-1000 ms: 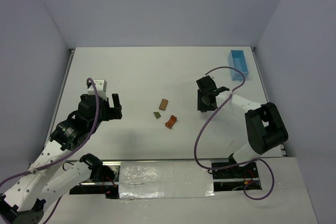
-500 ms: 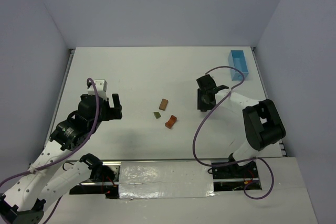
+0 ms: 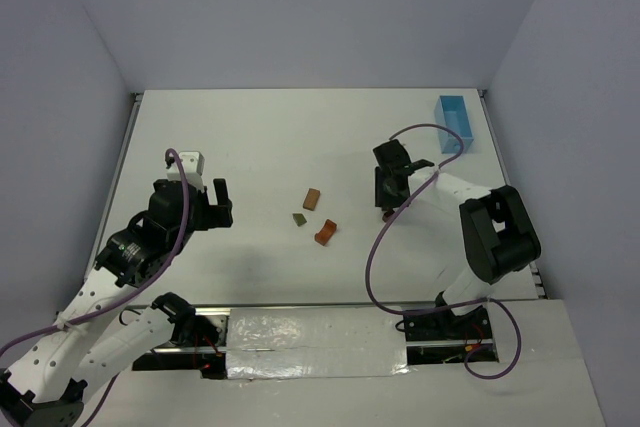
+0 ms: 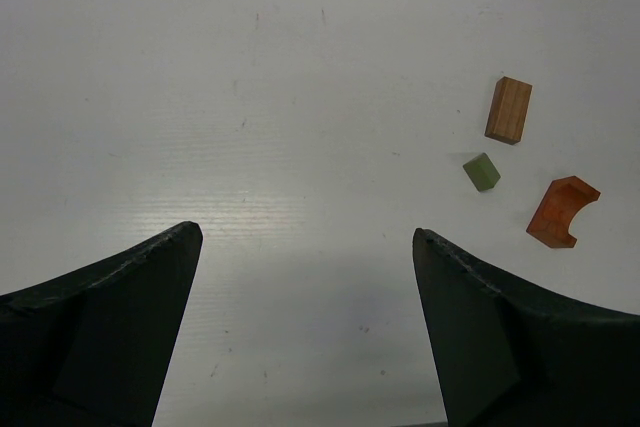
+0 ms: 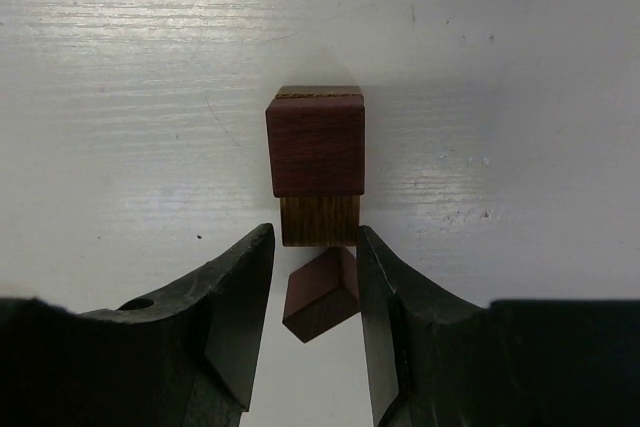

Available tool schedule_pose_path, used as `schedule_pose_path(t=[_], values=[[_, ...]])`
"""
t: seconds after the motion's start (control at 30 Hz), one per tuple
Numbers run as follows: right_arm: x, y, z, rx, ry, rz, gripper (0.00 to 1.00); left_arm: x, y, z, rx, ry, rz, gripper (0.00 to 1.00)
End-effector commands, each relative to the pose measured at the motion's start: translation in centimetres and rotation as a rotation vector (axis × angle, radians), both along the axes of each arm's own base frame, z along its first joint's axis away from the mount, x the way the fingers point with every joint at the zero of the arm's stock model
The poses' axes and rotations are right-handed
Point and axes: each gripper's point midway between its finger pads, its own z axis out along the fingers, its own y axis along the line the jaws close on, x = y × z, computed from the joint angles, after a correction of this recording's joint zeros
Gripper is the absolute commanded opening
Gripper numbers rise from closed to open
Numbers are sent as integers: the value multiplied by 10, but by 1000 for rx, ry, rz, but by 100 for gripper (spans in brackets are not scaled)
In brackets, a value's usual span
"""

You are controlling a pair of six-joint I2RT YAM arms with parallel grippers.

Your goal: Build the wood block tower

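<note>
In the right wrist view a reddish-brown block (image 5: 315, 142) sits on a brown wood block (image 5: 318, 219), a small stack just beyond my fingertips. A small dark red cube (image 5: 322, 294) lies skewed between the fingers of my right gripper (image 5: 315, 247). It touches the right finger and stands clear of the left, so the jaws are narrowly apart. In the top view this gripper (image 3: 386, 199) hides the stack. A tan block (image 3: 312, 198), an olive cube (image 3: 299, 218) and an orange arch (image 3: 325, 232) lie loose mid-table. My left gripper (image 3: 222, 202) is open and empty, left of them.
A light blue tray (image 3: 453, 120) stands at the far right by the table edge. The right arm's purple cable (image 3: 420, 132) loops above the table between the tray and the gripper. The loose blocks also show in the left wrist view, the tan one (image 4: 508, 109) farthest.
My right gripper has shifted slightly away from the arm bases, and a small red block now shows at its near side. The left arm has not moved.
</note>
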Motion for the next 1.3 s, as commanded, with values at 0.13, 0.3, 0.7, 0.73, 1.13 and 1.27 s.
schedule_pose_path(t=[0.13, 0.3, 0.7, 0.73, 1.13, 1.27], values=[[10, 2, 14, 23, -52, -9, 60, 4, -3, 5, 2, -30, -19, 99], [8, 2, 25, 37, -82, -4, 65, 4, -4, 3, 5, -25, -26, 100], [-20, -3, 32, 56, -76, 63, 63, 4, -5, 4, 2, -24, -34, 100], [-22, -4, 30, 51, -69, 68, 62, 4, -6, 4, 3, -24, -36, 100], [-23, -2, 15, 27, -29, 172, 57, 4, -7, 2, 3, -19, -41, 99], [-24, 1, 8, 30, -5, 196, 57, 4, -7, 2, 5, -16, -43, 100]])
